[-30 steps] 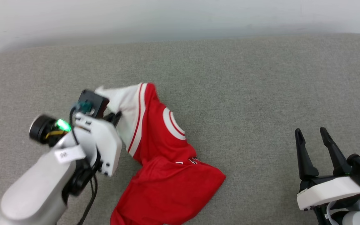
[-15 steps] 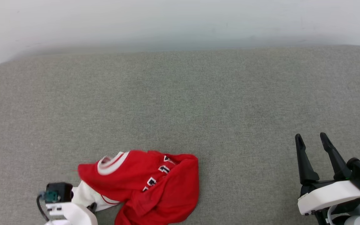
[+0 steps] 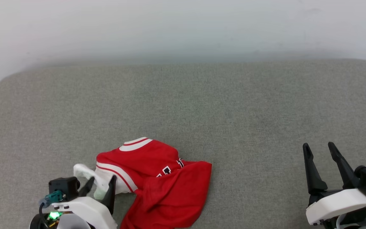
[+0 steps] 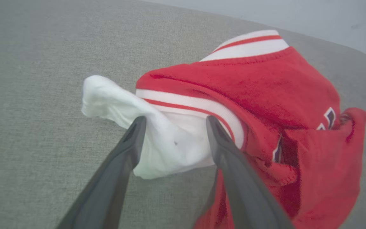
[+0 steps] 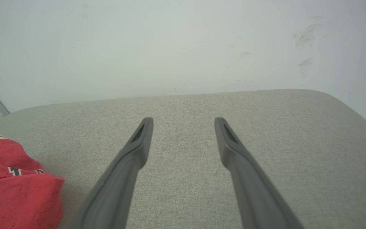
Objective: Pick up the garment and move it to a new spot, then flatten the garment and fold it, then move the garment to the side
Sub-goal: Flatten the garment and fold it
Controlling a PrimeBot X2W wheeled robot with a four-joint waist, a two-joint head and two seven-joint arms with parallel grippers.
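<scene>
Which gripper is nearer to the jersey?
Left. The left gripper has open jaws on both sides of the white sleeve of the jersey. The right gripper, also open, is far off to the jersey's right, above the grey surface.

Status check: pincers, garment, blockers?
Left pincer open, fingers straddling white sleeve. Right pincer open, apart from garment. Garment crumpled on grey surface, not yet flattened.

- Left gripper (image 3: pixel 102 183): two dark fingers spread apart, tips pointing forward, slightly tilted rightward.
- Right gripper (image 3: pixel 319 152): fingers parted about as wide, pointing forward.
</scene>
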